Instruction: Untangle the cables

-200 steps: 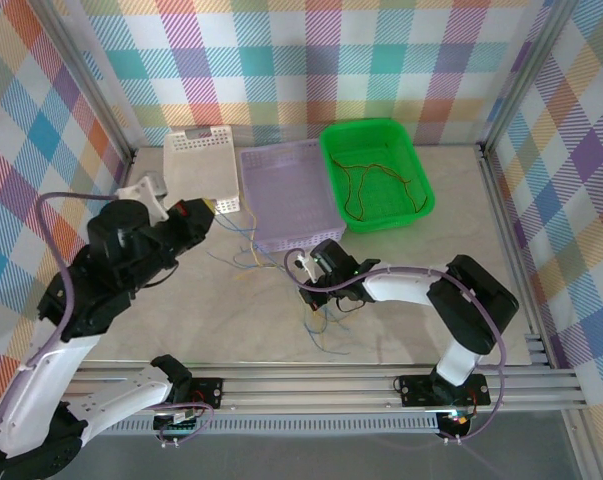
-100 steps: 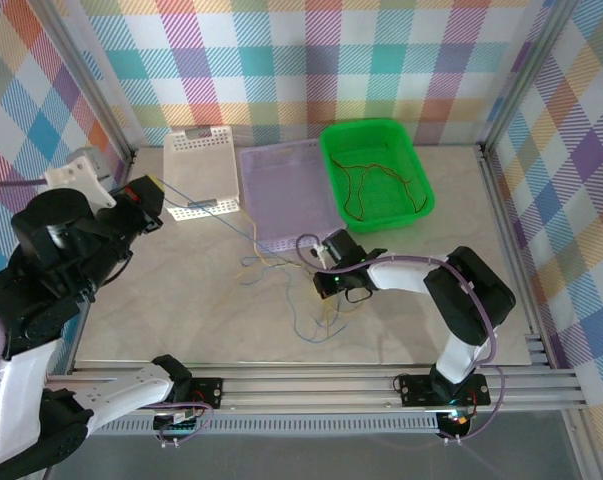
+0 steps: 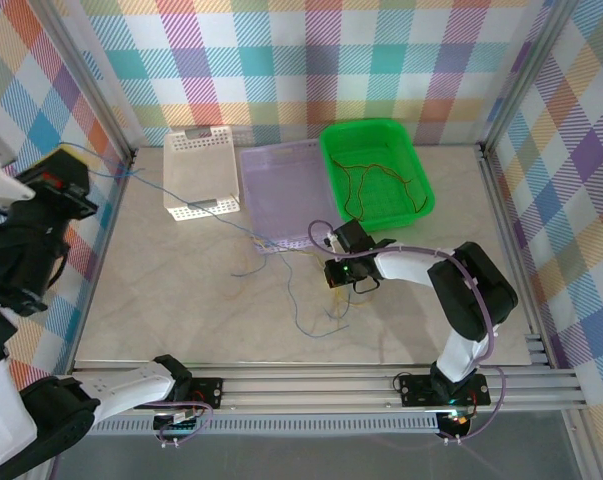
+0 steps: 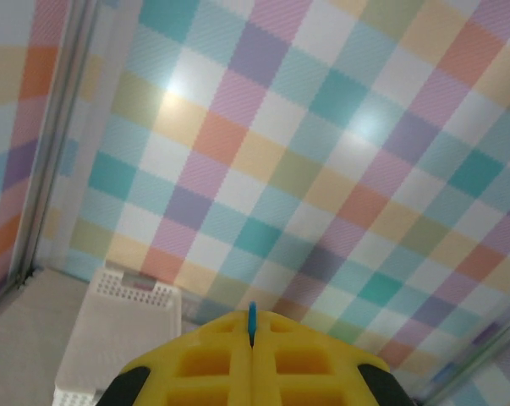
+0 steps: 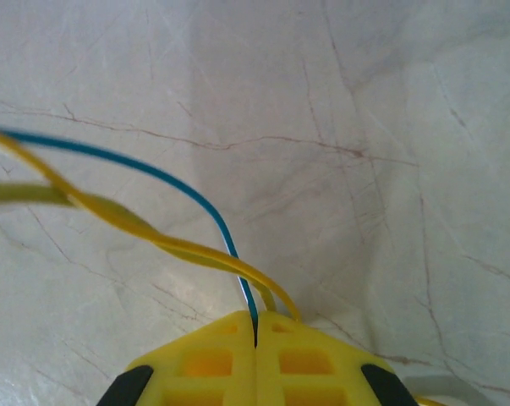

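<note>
In the top view my left gripper [image 3: 67,165] is raised at the far left, shut on the end of a blue-grey cable [image 3: 196,205]. That cable stretches from it across the white basket down to the loose bundle of cables [image 3: 306,300] on the table. In the left wrist view a blue tip [image 4: 252,315] pokes out between the closed yellow fingers [image 4: 204,364]. My right gripper [image 3: 333,276] sits low at the bundle, shut on a blue cable [image 5: 195,190] that crosses a yellow cable [image 5: 153,238] just ahead of its fingers [image 5: 305,364]. A red-orange cable [image 3: 376,190] lies in the green basket.
Along the back stand a white basket [image 3: 199,172], a purple basket [image 3: 286,195] and a green basket [image 3: 411,150]. Metal frame rails [image 3: 311,375] border the marble table, with checked walls behind. Open tabletop lies at the left front.
My left arm has swung up and far to the left, drawing the blue-grey cable out long over the white basket. The right gripper has shifted slightly right and kept its hold.
</note>
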Controlling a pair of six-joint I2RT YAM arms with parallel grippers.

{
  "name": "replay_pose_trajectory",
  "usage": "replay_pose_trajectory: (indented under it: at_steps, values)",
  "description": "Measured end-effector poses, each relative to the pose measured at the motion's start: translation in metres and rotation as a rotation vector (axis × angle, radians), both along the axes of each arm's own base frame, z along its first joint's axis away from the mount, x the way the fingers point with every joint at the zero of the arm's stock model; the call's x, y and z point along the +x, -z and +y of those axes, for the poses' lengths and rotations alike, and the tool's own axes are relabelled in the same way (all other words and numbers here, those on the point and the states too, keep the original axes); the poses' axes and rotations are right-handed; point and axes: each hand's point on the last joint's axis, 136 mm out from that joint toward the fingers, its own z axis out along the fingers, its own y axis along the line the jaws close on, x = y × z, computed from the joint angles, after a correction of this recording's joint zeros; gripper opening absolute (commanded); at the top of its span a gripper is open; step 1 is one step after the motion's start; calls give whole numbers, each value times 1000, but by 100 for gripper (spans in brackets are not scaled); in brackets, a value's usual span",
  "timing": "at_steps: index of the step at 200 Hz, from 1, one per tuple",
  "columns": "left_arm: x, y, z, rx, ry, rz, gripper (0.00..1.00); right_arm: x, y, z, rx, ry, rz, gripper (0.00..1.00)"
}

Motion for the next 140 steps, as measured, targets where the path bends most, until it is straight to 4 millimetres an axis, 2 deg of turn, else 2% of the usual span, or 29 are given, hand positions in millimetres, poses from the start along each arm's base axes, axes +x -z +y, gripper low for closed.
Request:
replay_pose_trajectory:
  at_steps: [26, 93, 116, 140]
  values:
    - [-14, -18, 17, -20, -42, -68, 0, 0, 0, -1, -2, 1, 2, 0]
    - [-38, -51, 42, -139, -88, -220, 0, 2, -1, -6, -22, 34, -8, 0]
    - [-35, -54, 37, -144, -73, -227, 0, -7, -3, -22, -34, 53, -30, 0]
    - [-19, -52, 20, -118, -43, -203, 0, -19, -6, -37, -44, 68, -56, 0]
